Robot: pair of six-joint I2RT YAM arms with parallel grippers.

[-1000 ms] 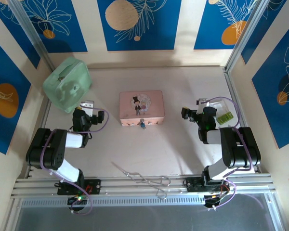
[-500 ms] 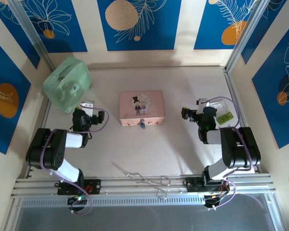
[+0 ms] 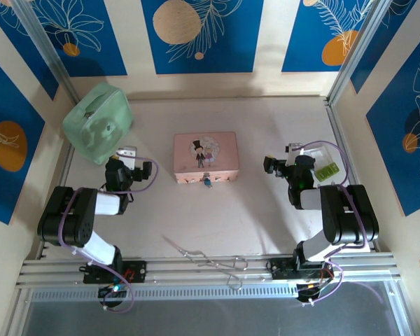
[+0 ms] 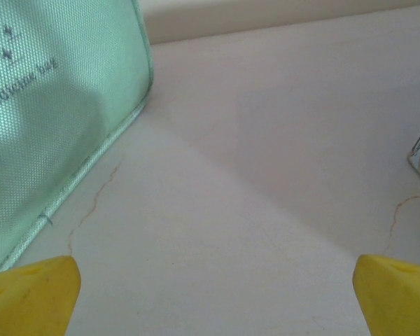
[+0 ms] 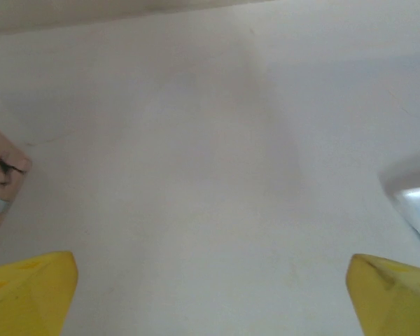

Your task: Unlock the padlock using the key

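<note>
The padlock [image 3: 207,180] is a tiny blue thing hanging at the front edge of the pink picture box [image 3: 205,157] in the middle of the table. I cannot make out the key. My left gripper [image 3: 128,161] rests low at the left, between the box and a green bag. It is open, its yellow fingertips [image 4: 29,294] far apart over bare table. My right gripper [image 3: 287,161] rests low, right of the box. It is open too, its fingertips [image 5: 28,290] wide apart with nothing between them. Both grippers are well clear of the padlock.
A green mesh bag [image 3: 98,122] stands at the back left, close to my left gripper [image 4: 213,304]. Long metal forceps [image 3: 210,259] lie near the front edge. A clear packet [image 3: 325,166] lies beside my right gripper [image 5: 211,301]. The box's corner [image 5: 0,182] shows at the right wrist view's left edge.
</note>
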